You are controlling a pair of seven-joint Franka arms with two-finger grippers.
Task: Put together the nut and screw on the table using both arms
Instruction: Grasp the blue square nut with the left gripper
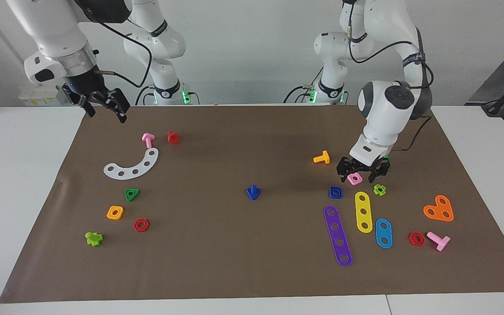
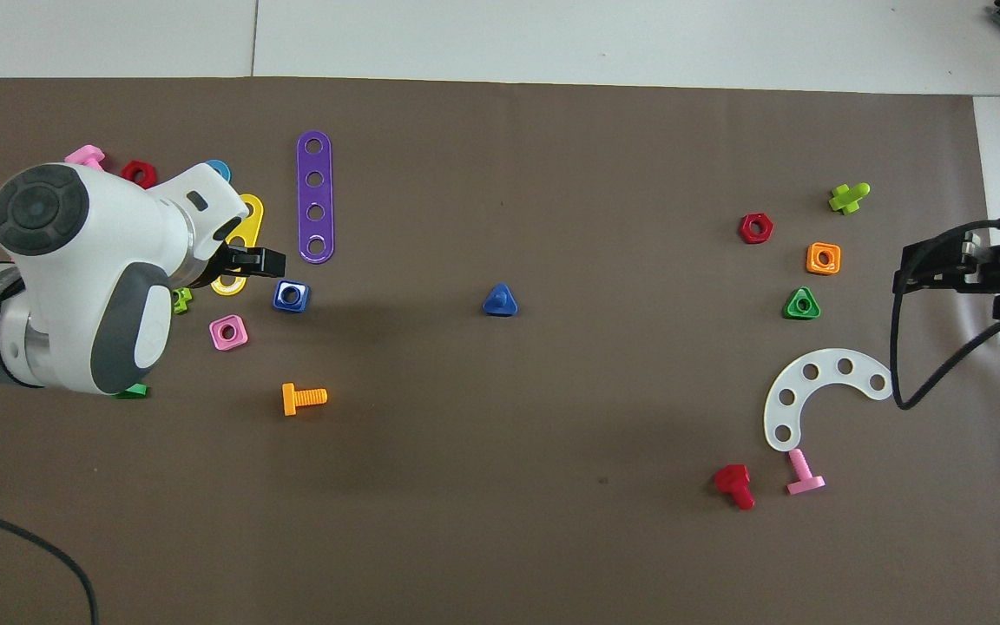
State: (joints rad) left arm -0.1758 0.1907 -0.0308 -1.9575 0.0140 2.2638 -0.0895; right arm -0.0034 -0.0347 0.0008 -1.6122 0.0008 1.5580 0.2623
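The dark-blue square nut (image 1: 335, 192) (image 2: 291, 296) lies flat on the brown mat of the table (image 1: 252, 271) toward the left arm's end. The dark-blue screw (image 1: 253, 192) (image 2: 500, 300) stands on its triangular head at the mat's middle. My left gripper (image 1: 358, 175) (image 2: 246, 260) hangs open over the yellow strip's end, just beside the blue nut and holding nothing. Raised over the mat's edge at the right arm's end, my right gripper (image 1: 105, 111) (image 2: 910, 278) is open and empty.
Around the blue nut lie a purple strip (image 1: 337, 236), a yellow strip (image 1: 363, 211), a light-green cross nut (image 1: 379, 189) and an orange bolt (image 1: 322, 157). Toward the right arm's end are a white curved strip (image 1: 131, 166), a green triangular nut (image 1: 131, 194) and an orange nut (image 1: 115, 212).
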